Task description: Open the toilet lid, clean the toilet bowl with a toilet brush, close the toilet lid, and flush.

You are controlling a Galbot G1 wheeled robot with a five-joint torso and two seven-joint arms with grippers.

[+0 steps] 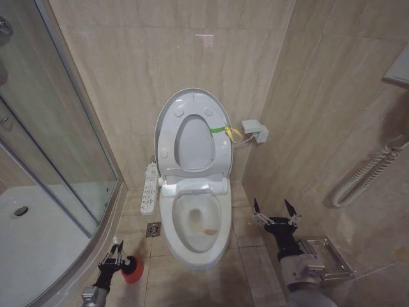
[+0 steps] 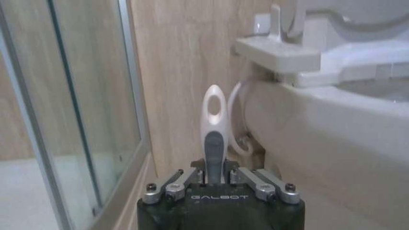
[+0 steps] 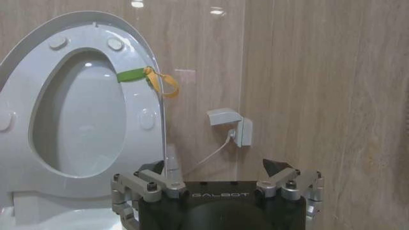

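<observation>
Toilet lid (image 1: 192, 131) raised, frame centre. Left tool (image 1: 114, 256), lower left, pinching toilet brush (image 2: 213, 139) handle above red holder (image 1: 133, 272). Right tool (image 1: 275, 212) spread, lower right. Risk: holder lifts along, brush slips.

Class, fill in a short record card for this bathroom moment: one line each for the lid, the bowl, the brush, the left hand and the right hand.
toilet lid: raised, leaning against the wall with the seat ring; green-yellow band at its edge
toilet bowl: uncovered, brownish stains inside
toilet brush: handle upright, head down in the red cup holder on the floor
left hand: low beside the shower glass, shut on the brush handle
right hand: open, holding nothing, beside the bowl
</observation>
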